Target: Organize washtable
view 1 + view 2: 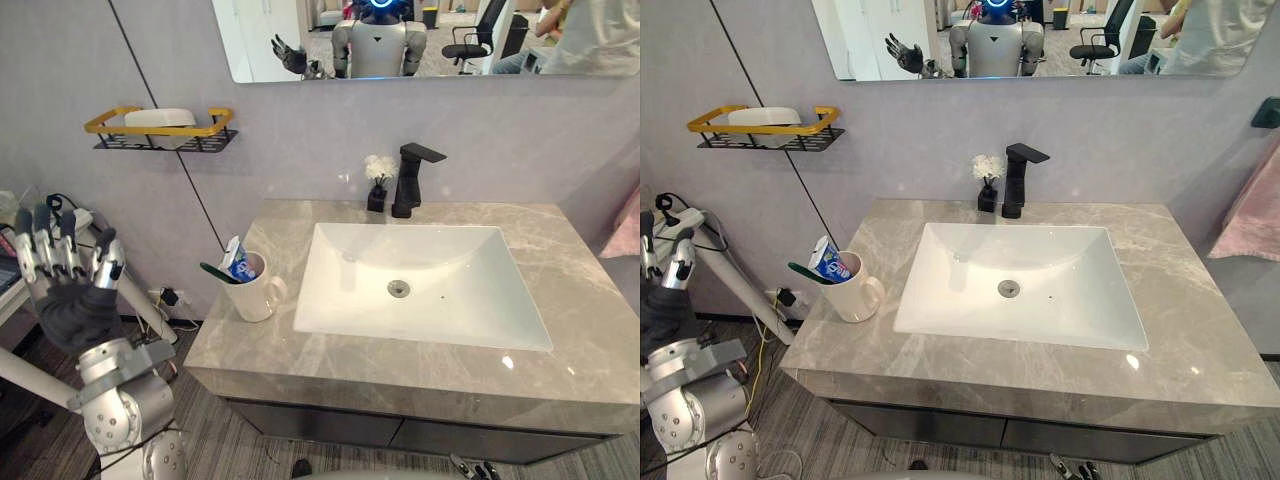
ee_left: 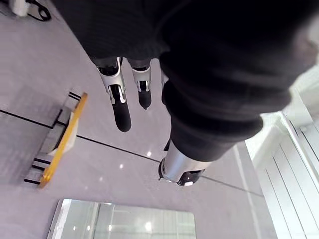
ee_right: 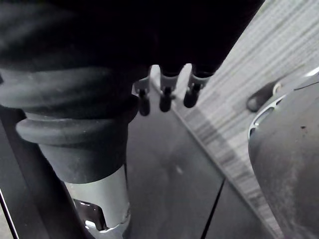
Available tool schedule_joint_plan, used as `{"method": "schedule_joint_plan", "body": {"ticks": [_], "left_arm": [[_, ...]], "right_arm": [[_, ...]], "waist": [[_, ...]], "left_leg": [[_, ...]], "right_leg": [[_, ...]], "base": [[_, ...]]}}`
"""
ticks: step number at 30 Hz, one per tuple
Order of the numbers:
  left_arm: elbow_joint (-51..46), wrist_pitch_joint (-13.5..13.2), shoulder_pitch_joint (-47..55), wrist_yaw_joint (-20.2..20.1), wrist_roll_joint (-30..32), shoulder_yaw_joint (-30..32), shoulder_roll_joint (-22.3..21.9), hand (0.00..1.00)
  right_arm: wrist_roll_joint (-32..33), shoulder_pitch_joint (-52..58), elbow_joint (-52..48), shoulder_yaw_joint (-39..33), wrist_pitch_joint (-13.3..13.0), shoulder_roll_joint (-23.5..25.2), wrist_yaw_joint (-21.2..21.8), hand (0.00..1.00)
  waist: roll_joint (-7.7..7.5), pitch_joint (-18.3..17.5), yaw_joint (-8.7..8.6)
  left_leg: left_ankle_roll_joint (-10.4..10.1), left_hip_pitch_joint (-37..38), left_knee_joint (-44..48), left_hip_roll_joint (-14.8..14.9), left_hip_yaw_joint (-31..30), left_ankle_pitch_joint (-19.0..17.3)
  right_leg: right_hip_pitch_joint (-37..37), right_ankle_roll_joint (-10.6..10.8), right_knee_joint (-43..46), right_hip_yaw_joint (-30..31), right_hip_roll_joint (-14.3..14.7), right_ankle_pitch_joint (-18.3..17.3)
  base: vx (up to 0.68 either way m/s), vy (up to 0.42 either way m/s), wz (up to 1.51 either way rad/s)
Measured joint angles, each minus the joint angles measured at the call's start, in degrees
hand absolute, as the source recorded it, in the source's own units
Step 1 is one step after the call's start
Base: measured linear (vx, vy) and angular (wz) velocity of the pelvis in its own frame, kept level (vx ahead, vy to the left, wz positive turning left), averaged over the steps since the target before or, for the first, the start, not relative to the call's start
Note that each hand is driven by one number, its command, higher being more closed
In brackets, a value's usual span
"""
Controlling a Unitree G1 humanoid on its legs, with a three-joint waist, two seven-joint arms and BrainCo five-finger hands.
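Note:
A grey marble washtable (image 1: 560, 250) holds a white sink basin (image 1: 440, 310). A white mug (image 1: 256, 294) stands on its left part with a toothpaste tube (image 1: 236, 259) and a green toothbrush (image 1: 215, 271) in it. Behind the basin are a black faucet (image 1: 409, 180) and a small black vase of white flowers (image 1: 377, 185). My left hand (image 1: 66, 285) is raised to the left of the washtable, apart from it, open with straight fingers (image 2: 119, 107) and holding nothing. My right hand (image 3: 167, 97) hangs low over the floor, its fingers relaxed and empty.
A yellow-and-black wall shelf (image 1: 160, 130) with a white soap bar (image 1: 160, 117) hangs up left of the counter. A mirror (image 1: 450, 40) spans the wall above. Pink cloth (image 1: 1250, 215) hangs at the right. Wood-look floor (image 3: 279, 55) lies below.

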Motion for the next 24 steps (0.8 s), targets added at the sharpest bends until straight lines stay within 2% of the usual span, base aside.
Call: {"method": "schedule_joint_plan", "body": {"ticks": [1, 8, 11, 14, 24], "left_arm": [[0.0, 0.1, 1.7, -0.2, -1.0, -0.9, -0.9, 1.0], [6.0, 2.2, 6.3, -3.9, -3.2, -8.0, -4.7, 1.0], [10.6, 3.7, 7.3, -5.2, -3.2, -11.6, -4.8, 1.0], [13.3, 4.3, 8.3, -6.1, -3.2, -12.9, -5.3, 1.0], [18.8, 5.5, 8.0, -6.5, -3.1, -17.9, -5.5, 1.0]], "right_arm": [[0.0, 0.0, 0.0, 0.3, 0.0, 0.0, -0.3, 0.0], [0.0, 0.0, -0.1, 4.1, 0.1, 0.0, -0.6, 0.0], [0.0, -0.1, -0.1, 5.3, 0.2, 0.0, -0.7, 0.0], [0.0, -0.2, -0.2, 6.2, 0.2, -0.1, -0.8, 0.0], [-0.1, 0.1, -1.7, 6.8, 0.1, 0.1, -2.2, 0.0]], "waist": [[-0.07, 0.0, 0.16], [-0.59, 0.2, 0.64], [-0.91, 0.1, 1.61], [-1.51, 0.2, 1.78], [-1.61, 0.4, 1.67]], "left_leg": [[0.0, -0.1, 0.0, 0.0, 0.1, 0.0], [0.1, -0.1, 0.0, 0.5, 4.2, 0.0], [0.5, 0.1, 0.0, 0.7, 6.4, 0.3], [0.5, 0.2, 0.0, 0.8, 6.5, 0.3], [0.4, 1.0, 0.0, 1.3, 8.5, 0.2]], "right_leg": [[0.0, 0.1, 0.0, -0.1, 0.0, 0.1], [1.3, 0.8, 0.1, -2.1, -0.6, -0.2], [1.5, 0.9, 0.2, -2.5, -1.0, -0.3], [1.6, 1.1, 0.2, -2.5, -1.1, -0.4], [1.2, 1.1, 0.2, -1.1, -0.9, -0.5]], "base": [[0.0, -0.002, 0.05], [0.0, -0.001, 0.12], [0.03, 0.003, 0.07], [0.0, 0.0, 0.0], [-0.01, -0.013, -0.08]]}}
